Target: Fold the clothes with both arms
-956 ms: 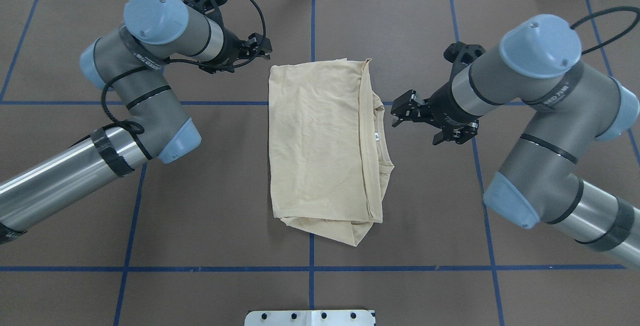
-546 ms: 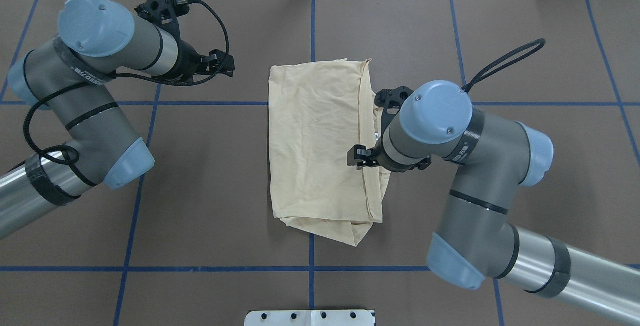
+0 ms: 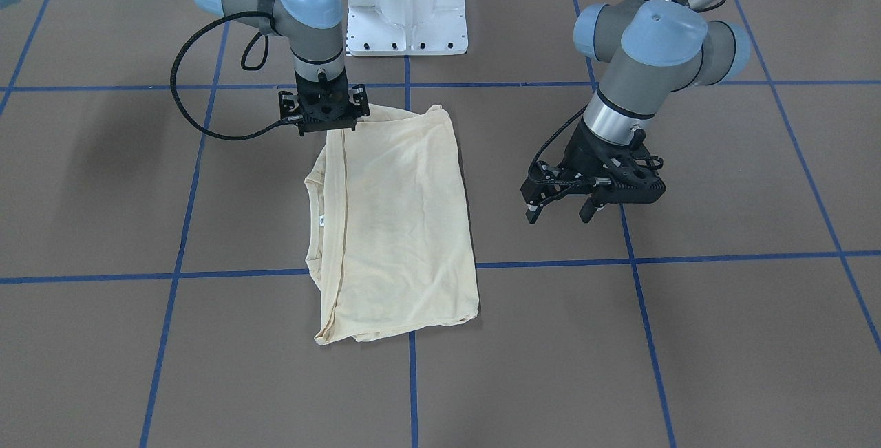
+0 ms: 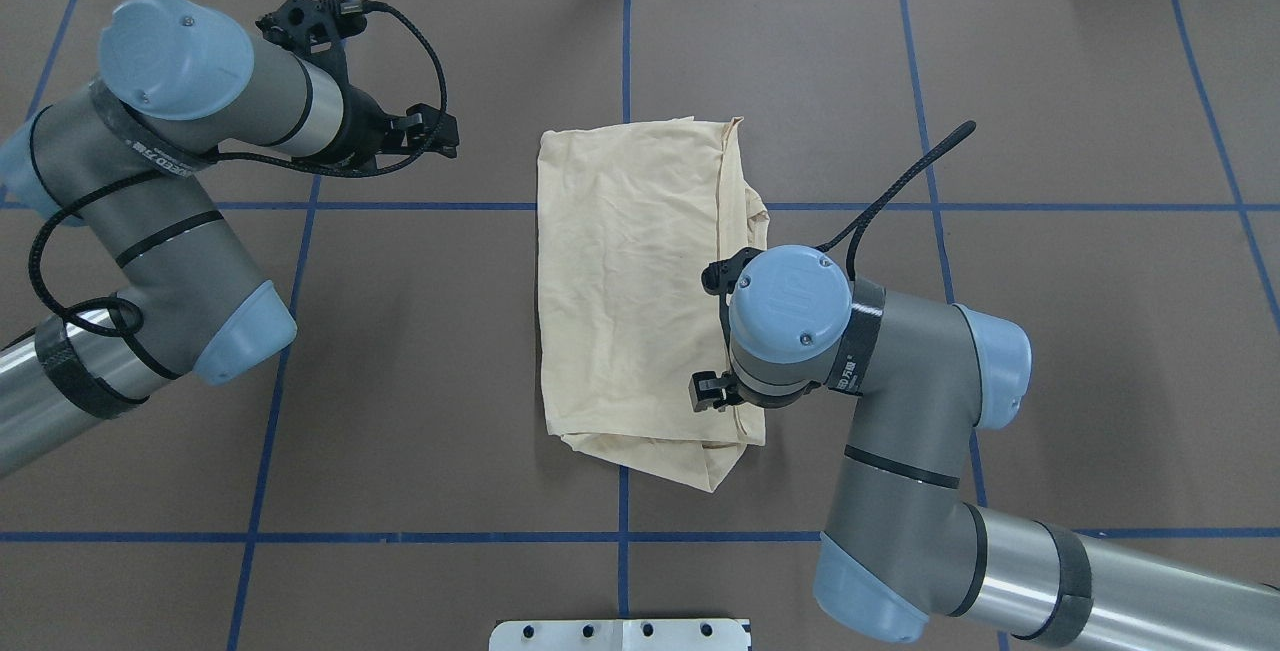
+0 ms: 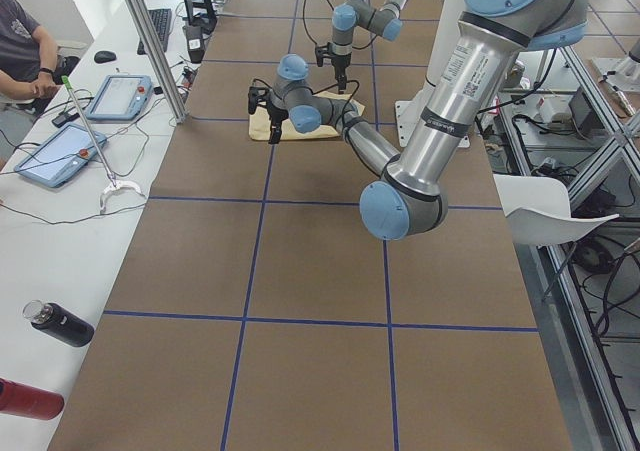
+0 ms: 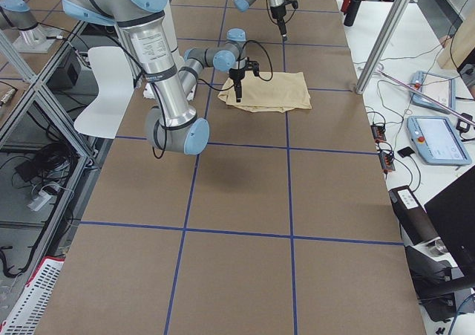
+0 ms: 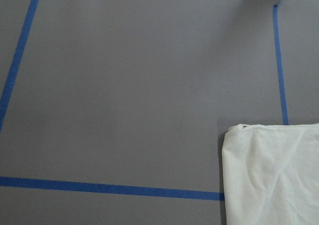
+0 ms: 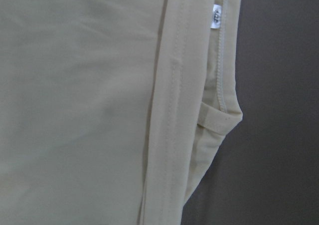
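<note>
**Right gripper poised over the collar-side edge, left gripper off the cloth**

The right gripper (image 3: 323, 118) points straight down at the corner of the T-shirt (image 3: 399, 228) nearest the robot, on the collar side. Its fingertips are hidden under its own body from above, but the front view shows they are parted and not yet pinching fabric. Its wrist camera shows the shirt's layered edge, bare table beside it and no fingers. The left gripper (image 3: 559, 212) hangs above bare table (image 3: 688, 331) with its fingers spread and nothing between them. It is well apart from the shirt's plain edge.

The main risk, as I judge it, is a lopsided lift. If the right arm pulls while the left is off the cloth, the thin stack will likely skew or drag across the table. A pinch at that corner could also catch only the top layer and peel the fold open. It could instead catch every layer and haul the whole bundle.

The shirt lies mid-table over the centre blue tape line (image 3: 411, 379), folded into a rough upright rectangle. It is pale cream and softly creased, with no print showing. The collar curve and the small white neck label (image 8: 216, 16) peek out along the robot's right side. A loose fold of cloth sticks out at the robot-side end.
</note>
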`<state>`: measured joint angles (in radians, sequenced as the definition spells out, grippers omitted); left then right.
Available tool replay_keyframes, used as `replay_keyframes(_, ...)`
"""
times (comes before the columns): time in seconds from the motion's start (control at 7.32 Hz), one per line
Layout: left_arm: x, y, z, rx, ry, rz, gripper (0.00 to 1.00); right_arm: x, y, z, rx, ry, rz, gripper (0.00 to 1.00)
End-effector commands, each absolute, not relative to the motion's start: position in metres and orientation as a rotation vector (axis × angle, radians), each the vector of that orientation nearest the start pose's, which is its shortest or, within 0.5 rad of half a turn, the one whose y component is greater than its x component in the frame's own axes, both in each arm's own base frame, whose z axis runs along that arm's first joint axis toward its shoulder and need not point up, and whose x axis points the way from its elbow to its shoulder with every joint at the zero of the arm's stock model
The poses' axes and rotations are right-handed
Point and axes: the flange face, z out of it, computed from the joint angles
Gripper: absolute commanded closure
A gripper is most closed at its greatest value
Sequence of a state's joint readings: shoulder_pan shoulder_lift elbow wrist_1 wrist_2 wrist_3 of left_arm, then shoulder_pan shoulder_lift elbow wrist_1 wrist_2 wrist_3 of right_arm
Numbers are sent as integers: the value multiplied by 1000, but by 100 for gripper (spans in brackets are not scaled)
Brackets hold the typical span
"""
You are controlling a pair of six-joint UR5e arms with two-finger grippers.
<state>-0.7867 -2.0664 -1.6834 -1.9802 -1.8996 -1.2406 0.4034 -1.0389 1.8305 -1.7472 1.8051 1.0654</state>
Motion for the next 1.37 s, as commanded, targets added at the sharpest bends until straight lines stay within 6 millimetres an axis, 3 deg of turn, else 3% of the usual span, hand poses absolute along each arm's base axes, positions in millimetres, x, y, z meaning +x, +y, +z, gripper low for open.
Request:
replay_keyframes(0.0, 393, -536, 276, 281, 1018, -247, 0, -545, -342, 285, 48, -613, -193, 0)
replay_keyframes(0.41, 394, -535, 276, 280, 1019, -243, 0, -558, -344, 290, 52, -591, -213, 0)
replay_keyframes(1.23, 397, -534, 273, 285, 1022, -233, 0, -562, -341, 304, 39, -567, -227, 0)
